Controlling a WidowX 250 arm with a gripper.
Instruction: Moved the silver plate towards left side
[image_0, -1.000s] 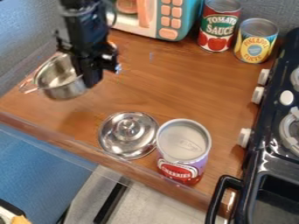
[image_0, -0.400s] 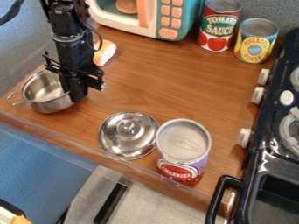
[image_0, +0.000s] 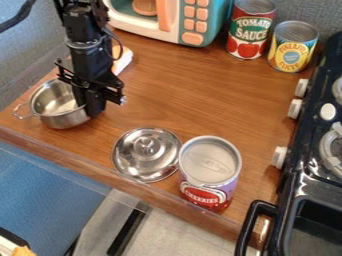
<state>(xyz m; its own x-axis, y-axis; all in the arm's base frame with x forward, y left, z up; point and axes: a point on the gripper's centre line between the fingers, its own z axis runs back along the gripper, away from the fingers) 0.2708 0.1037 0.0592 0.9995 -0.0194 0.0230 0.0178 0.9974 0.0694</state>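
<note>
At nine o'clock on the brown wood-grained worktop (image_0: 187, 105), the round steel pot (image_0: 65, 120) sits upright, its smooth wall shiny and its mouth open. A thin wire loop handle (image_0: 19, 112) juts from its nine o'clock side. The black arm (image_0: 85, 52) comes down from eleven o'clock, all hard plastic and angular brackets, and its fingers (image_0: 96, 104) are clenched on the pot's rim at about three o'clock.

Toward seven o'clock from the middle lies a round steel lid (image_0: 150, 159), polished like a mirror, knob up. Close against its four o'clock side in the view stands a metal-topped can (image_0: 210, 172) with a purple and red label; whether they touch is hard to tell.

Up at one o'clock stand a red-and-green can (image_0: 250, 31) and, just beside it, a squatter yellow-and-blue one (image_0: 293, 47), both ridged at the rim. At twelve o'clock is the toy microwave (image_0: 170, 31), teal and cream plastic with rounded peach buttons. From two to five o'clock runs the glossy black toy stove (image_0: 304, 182), with stubby white knobs (image_0: 294, 108).
</note>
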